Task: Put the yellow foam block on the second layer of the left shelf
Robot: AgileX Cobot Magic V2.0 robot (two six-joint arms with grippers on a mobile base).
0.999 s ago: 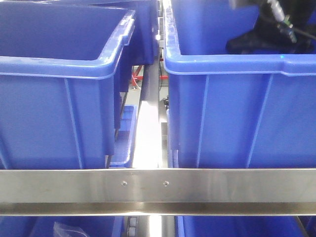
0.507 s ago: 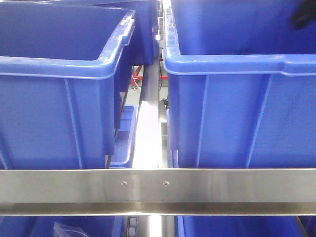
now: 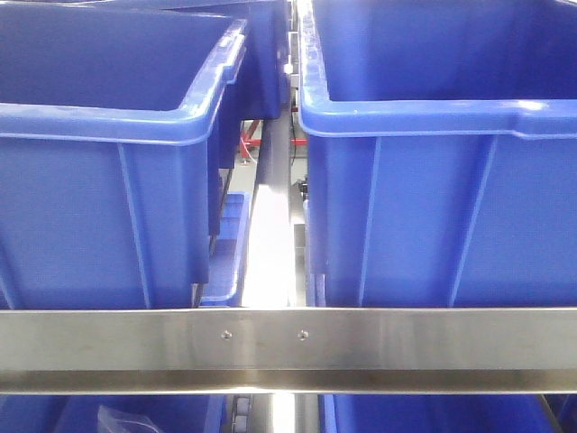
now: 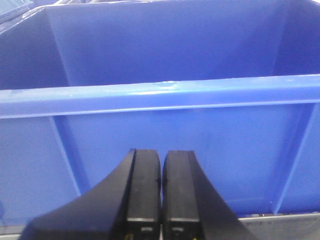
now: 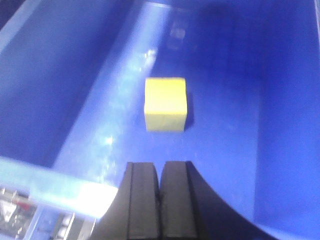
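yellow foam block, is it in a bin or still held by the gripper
In a bin. The yellow foam block sits on the blue bin floor, apart from the shut right gripper, which holds nothing.

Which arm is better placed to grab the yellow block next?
Right. Its shut end effector looks down on the yellow foam block lying in a blue bin; the left end effector faces a bin's outer wall.

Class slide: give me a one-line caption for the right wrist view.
Yellow foam block resting on the blue bin floor, right gripper above it, jaws closed and empty.
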